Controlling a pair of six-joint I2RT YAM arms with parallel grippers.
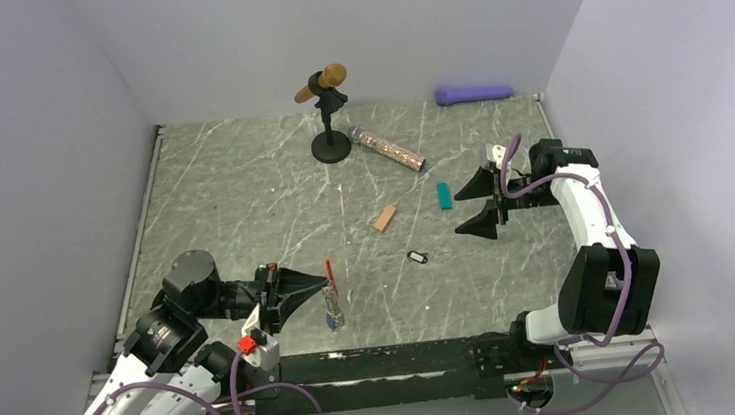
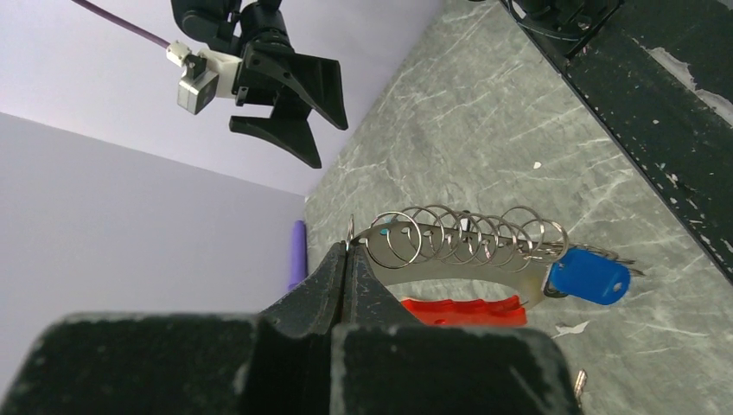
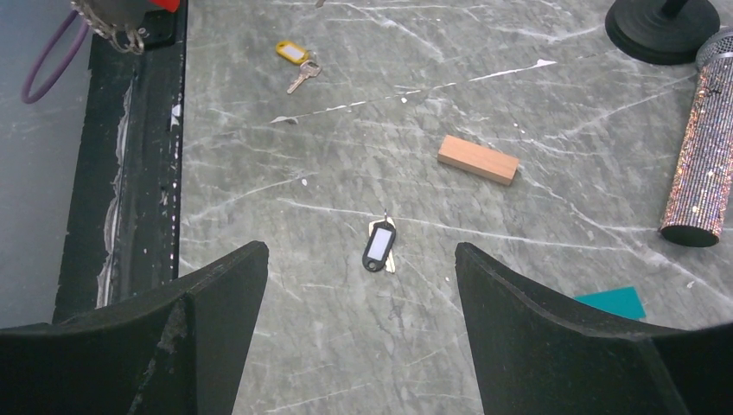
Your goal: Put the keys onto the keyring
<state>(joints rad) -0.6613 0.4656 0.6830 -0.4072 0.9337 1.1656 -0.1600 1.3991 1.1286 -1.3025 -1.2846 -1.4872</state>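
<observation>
My left gripper (image 1: 318, 284) is shut on an end ring of the keyring (image 2: 467, 238) and holds it well above the table. The keyring is a silvery strip with a row of wire rings and a red clip (image 2: 467, 309). It also shows in the top view (image 1: 331, 296). A blue-tagged key (image 2: 592, 277) hangs on its far end. A black-tagged key (image 3: 379, 246) lies loose on the table (image 1: 417, 256), below and ahead of my right gripper (image 3: 360, 257), which is open and empty. A yellow-tagged key (image 3: 294, 54) lies near the front rail.
A tan wooden block (image 1: 385, 218), a teal block (image 1: 444, 196) and a glittery tube (image 1: 388, 148) lie mid-table. A microphone on a black stand (image 1: 331, 145) stands at the back and a purple object (image 1: 474, 93) lies by the back wall. A black rail (image 1: 377, 362) runs along the near edge.
</observation>
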